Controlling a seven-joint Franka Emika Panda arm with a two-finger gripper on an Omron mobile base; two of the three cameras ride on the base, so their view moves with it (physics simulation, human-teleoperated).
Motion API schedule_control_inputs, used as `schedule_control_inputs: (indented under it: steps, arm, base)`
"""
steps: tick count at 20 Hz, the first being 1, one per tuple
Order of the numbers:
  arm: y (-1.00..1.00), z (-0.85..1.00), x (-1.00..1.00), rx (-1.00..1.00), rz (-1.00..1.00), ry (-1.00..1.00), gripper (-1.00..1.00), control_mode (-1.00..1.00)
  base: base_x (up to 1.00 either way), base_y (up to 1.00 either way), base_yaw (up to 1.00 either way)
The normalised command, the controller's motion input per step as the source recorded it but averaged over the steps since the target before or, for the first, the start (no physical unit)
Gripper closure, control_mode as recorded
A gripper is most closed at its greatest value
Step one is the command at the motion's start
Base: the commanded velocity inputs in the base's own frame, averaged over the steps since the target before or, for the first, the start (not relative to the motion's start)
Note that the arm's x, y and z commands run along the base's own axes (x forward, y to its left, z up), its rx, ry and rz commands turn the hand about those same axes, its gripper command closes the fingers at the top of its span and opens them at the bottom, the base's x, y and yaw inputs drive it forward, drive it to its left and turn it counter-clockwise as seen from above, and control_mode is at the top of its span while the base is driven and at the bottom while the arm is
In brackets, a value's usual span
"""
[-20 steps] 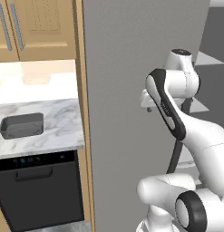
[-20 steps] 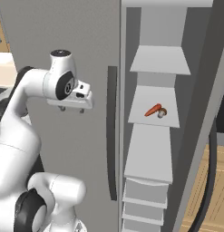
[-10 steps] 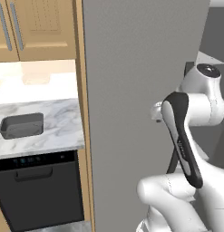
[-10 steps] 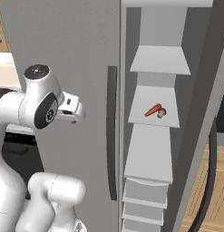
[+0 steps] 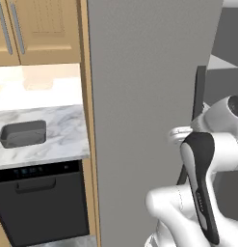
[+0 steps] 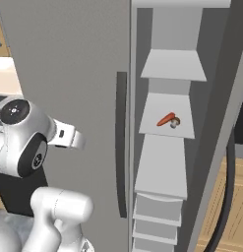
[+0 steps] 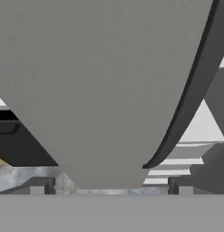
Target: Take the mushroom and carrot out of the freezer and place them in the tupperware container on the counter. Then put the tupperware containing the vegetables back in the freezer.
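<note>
Freezer point(image 6: 69, 59) open, carrot point(image 6: 166, 119) on middle shelf, near the centre, pointing up-right, well right of gripper point(image 7: 111, 192), jaws spread, empty.

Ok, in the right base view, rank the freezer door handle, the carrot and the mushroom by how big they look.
Largest to smallest, as they look in that view:
1. freezer door handle, a long dark bar
2. carrot, a short orange-red piece
3. mushroom, a small pale piece beside the carrot, too small to rank firmly

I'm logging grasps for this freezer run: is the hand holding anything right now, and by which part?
Nothing is held. The hand is open and empty, and the carrot lies on a freezer shelf.
</note>
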Motion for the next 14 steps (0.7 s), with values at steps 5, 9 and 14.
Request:
schedule_control_inputs:
  steps: [5, 9, 14]
  arm:
    - [0.0, 0.0, 0.0, 0.0, 0.0, 0.0, -1.0, 1.0]
    - [0.0, 0.0, 0.0, 0.0, 0.0, 0.0, -1.0, 1.0]
    - [0.0, 0.0, 0.0, 0.0, 0.0, 0.0, -1.0, 1.0]
  base:
    - [-0.02, -0.27, -0.07]
    - [0.14, -0.64, -0.03]
    - [0.3, -0.61, 0.0]
